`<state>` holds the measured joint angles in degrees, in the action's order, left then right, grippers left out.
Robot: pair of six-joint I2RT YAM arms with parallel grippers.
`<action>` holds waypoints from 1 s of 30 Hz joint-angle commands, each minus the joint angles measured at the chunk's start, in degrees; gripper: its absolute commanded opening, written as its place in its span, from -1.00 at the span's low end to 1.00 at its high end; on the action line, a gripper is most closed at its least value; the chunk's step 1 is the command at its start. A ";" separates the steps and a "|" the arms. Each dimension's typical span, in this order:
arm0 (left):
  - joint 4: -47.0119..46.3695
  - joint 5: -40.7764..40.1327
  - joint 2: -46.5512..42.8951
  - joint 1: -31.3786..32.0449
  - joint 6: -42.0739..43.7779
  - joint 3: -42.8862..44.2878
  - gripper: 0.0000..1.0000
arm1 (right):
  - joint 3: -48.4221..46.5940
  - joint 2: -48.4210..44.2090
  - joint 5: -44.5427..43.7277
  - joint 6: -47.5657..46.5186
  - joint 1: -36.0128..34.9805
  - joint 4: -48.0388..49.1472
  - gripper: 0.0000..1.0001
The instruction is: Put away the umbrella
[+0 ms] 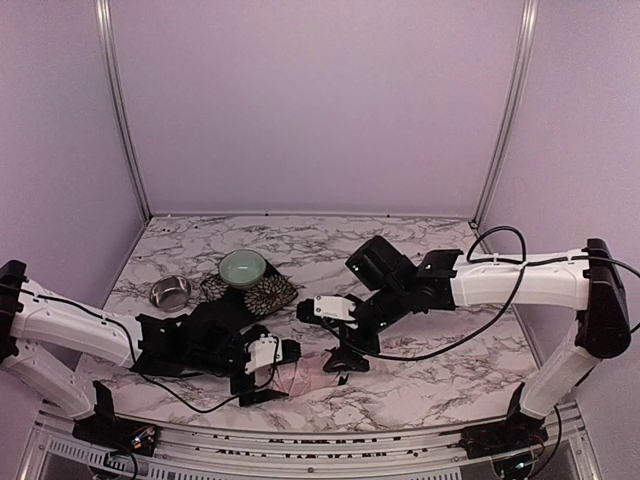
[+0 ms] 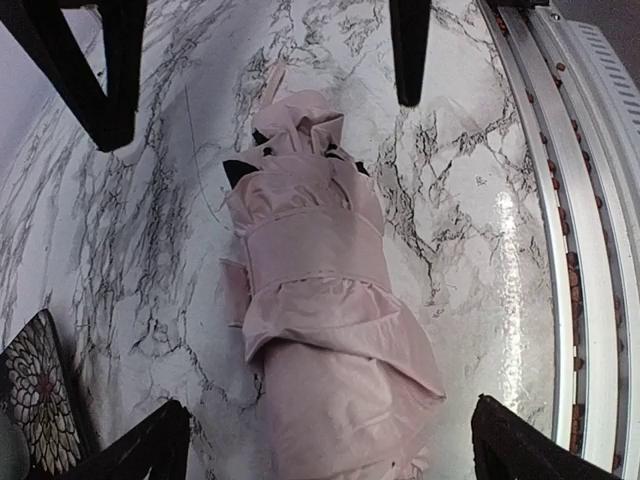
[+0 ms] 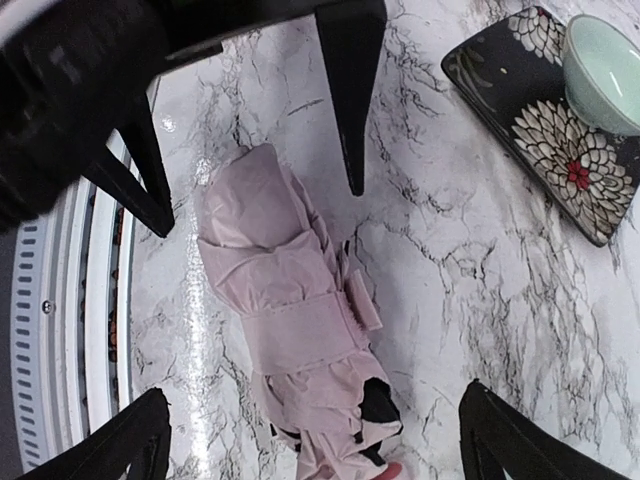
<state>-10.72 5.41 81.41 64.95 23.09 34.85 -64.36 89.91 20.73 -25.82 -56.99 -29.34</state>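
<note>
The umbrella (image 1: 308,378) lies folded on the marble table near the front edge, pale pink, wrapped by a pink band. In the left wrist view the umbrella (image 2: 320,310) runs between my wide-open left gripper (image 2: 335,450). In the right wrist view the umbrella (image 3: 285,300) shows black lining and a pink handle tip at its near end, between the jaws of my open right gripper (image 3: 320,445). In the top view the left gripper (image 1: 283,372) is at the umbrella's left end and the right gripper (image 1: 345,360) at its right end. Neither holds it.
A dark floral mat (image 1: 262,292) lies behind the left arm with a mint bowl (image 1: 243,268) on it; both show in the right wrist view, mat (image 3: 545,130), bowl (image 3: 605,65). A steel bowl (image 1: 171,292) stands to the left. The table's metal front rail (image 2: 590,250) is close.
</note>
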 commanded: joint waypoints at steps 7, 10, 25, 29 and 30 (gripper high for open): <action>-4.77 -9.93 -18.42 -3.94 -10.72 -9.66 0.98 | -13.27 15.83 1.79 -17.30 -2.74 -11.27 0.93; -4.92 -12.73 -22.29 -4.49 -12.26 -11.89 0.98 | -15.88 19.70 -1.70 -17.96 -3.80 -13.32 0.92; -4.87 -12.75 -25.95 -4.61 -11.78 -13.98 0.98 | -17.01 21.65 -5.94 -16.59 -6.17 -11.58 0.11; -4.92 -12.87 -26.09 -4.62 -11.46 -13.94 0.98 | -16.60 20.91 -5.19 -16.10 -6.32 -10.96 -0.14; -4.92 -12.88 -26.12 -4.64 -11.41 -14.01 0.98 | -16.73 20.96 -4.96 -16.10 -6.44 -11.06 -0.26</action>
<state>-14.06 -6.59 55.37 60.58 11.73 20.49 -80.18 113.30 14.83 -42.09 -62.72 -40.97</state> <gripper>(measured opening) 0.991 0.444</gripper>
